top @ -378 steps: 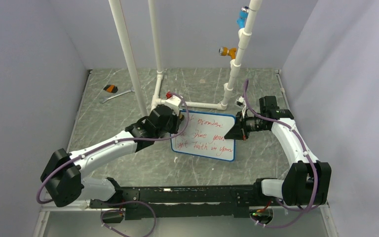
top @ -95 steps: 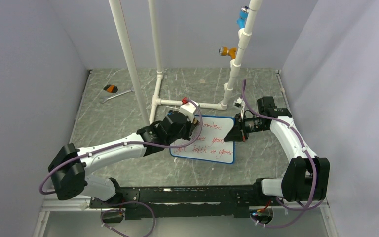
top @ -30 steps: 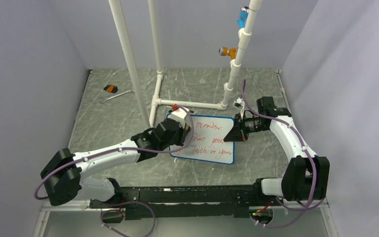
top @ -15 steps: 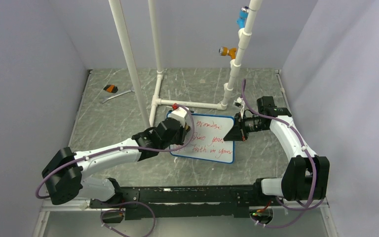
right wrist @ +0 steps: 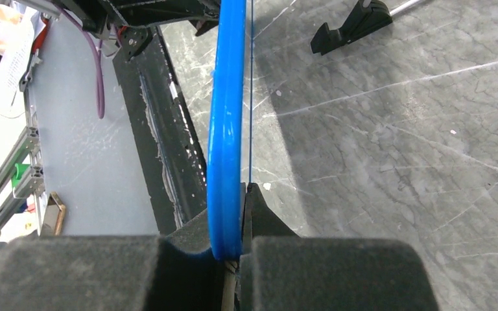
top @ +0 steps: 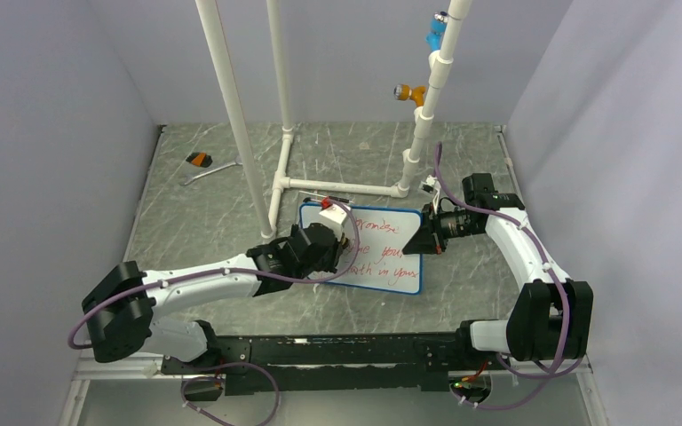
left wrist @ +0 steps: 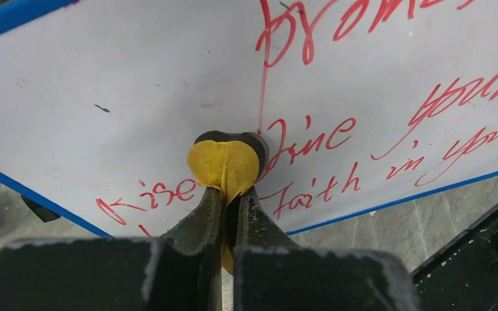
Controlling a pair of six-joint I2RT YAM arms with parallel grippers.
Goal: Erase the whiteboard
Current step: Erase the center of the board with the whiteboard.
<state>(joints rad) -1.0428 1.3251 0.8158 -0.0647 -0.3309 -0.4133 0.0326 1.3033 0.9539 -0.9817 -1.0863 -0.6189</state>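
The left hand [left wrist: 225, 194], shut tight on a yellow pad [left wrist: 224, 162], has been drawn down the whiteboard [top: 382, 257] from 10 o'clock toward 7 o'clock. That corner is now wiped clean, but most of the red writing [left wrist: 389, 136] is left to be cleared. The whiteboard stands mid-table [top: 204, 213], its 3 o'clock edge pinched by the closed right hand [right wrist: 238, 194].

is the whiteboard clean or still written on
Written on: the small blue-framed white board shows red handwritten lines; only its upper left part looks blank.
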